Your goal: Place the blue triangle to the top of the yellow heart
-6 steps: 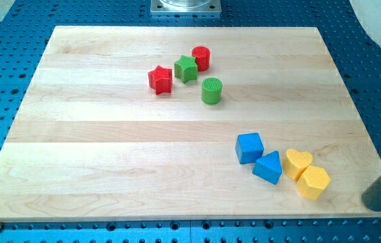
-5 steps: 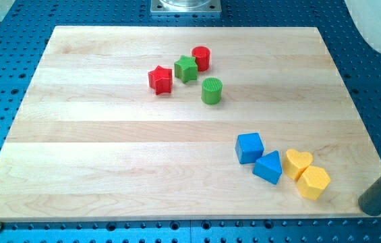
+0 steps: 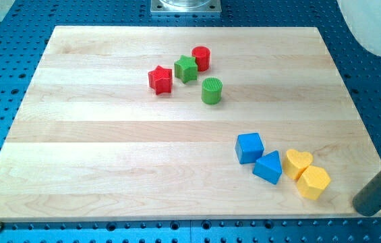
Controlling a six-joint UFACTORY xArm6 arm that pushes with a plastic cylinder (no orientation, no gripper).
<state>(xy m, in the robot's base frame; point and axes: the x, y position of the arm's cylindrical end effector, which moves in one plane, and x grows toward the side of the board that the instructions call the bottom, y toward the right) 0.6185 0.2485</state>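
Observation:
The blue triangle (image 3: 268,167) lies near the view's bottom right of the wooden board (image 3: 109,169), touching the left side of the yellow heart (image 3: 298,163). A blue cube (image 3: 249,147) sits just up and left of the triangle. A yellow hexagon block (image 3: 313,182) touches the heart's lower right. My tip (image 3: 360,209) is at the board's bottom right corner, right of the yellow hexagon and apart from all blocks.
A red star (image 3: 160,79), green star (image 3: 185,69), red cylinder (image 3: 201,59) and green cylinder (image 3: 211,90) cluster near the view's top centre. A blue perforated table (image 3: 1,61) surrounds the board.
My tip has slid slightly left along the board's bottom right corner. No block has moved.

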